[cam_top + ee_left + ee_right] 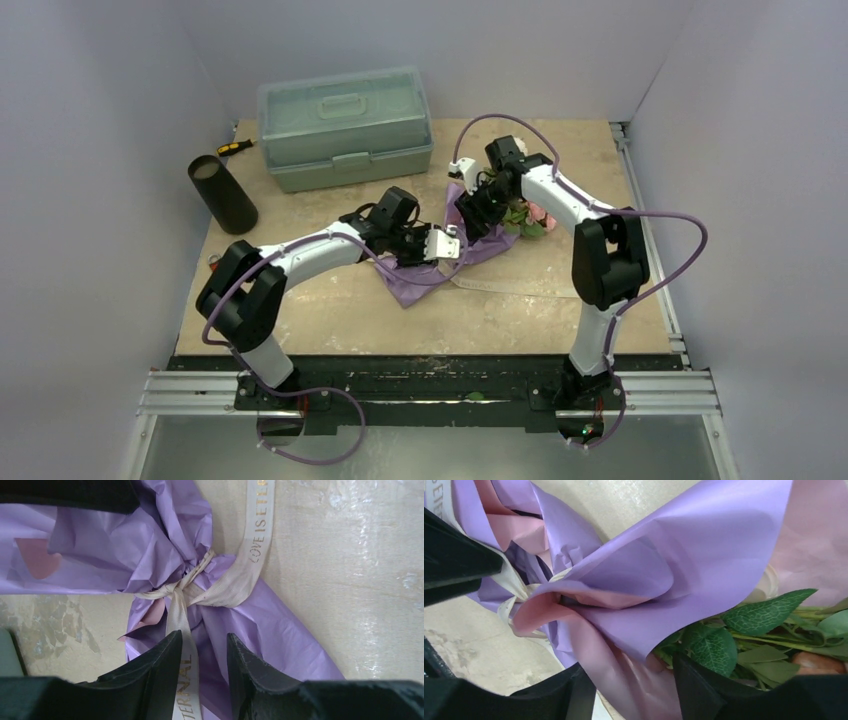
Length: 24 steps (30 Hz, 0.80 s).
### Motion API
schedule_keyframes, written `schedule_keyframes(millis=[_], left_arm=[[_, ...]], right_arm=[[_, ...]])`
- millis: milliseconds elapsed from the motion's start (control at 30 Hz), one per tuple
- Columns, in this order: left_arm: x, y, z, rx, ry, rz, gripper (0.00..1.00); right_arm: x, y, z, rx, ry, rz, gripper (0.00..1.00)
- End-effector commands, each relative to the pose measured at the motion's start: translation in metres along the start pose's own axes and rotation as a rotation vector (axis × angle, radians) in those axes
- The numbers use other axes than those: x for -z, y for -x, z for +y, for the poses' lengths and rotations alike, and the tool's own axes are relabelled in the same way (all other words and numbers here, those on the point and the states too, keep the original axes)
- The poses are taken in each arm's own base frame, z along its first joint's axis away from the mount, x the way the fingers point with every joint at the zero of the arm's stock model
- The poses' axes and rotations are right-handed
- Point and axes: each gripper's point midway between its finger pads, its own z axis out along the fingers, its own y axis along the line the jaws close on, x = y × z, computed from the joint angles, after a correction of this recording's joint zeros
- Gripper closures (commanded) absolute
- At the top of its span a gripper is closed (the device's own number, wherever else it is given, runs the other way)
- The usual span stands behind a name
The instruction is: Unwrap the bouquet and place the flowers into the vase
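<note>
Left pincer (447, 245), top view: I hold it low over the tied waist of the bouquet (432, 282). The bouquet lies flat mid-table with its purple paper fanned toward me. My right pincer (478, 215) comes in from the far side, just beside the left, at the mouth of the wrap where the flowers (535, 215) spill out. The vase (222, 193) stands upright well apart at the table's left edge, near the green toolbox (345, 125), and nothing is in it that I can see.

Left wrist view: my jaws are parted, not clenched. A tail of the beige ribbon (186, 630) runs down between them from the knot (186, 582), which cinches the paper tight. I judge I am lined up here because pulling that tail is the way to slip the knot.

Right wrist view: my fingers (574, 692) stand wide, with a fold of the paper, purple outside and pink inside, filling the gap. Whether they bite it or only straddle it, I cannot tell. Green leaves (711, 647) and stems lie just beside the right finger. My guess is that this arm is there to steady the bundle so it does not drag across the table when the ribbon is tugged.
</note>
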Motion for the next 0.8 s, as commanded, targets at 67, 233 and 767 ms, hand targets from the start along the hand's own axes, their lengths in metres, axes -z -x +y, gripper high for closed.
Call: schedule_keyframes(millis=[67,233,767], left_arm=[[-0.003,0.002,0.023,-0.040,0.065,0.024,0.65],[-0.008,0.001,0.028,-0.007,0.089,0.043,0.69],[-0.020,0.027,0.053,-0.004,0.165,-0.066,0.62]], right_arm=[[-0.005,-0.012,-0.016,0.085,-0.080,0.039,0.52],[-0.010,-0.019,-0.021,0.104,-0.093,0.064,0.66],[-0.014,-0.024,-0.004,0.101,0.010,0.072,1.00]])
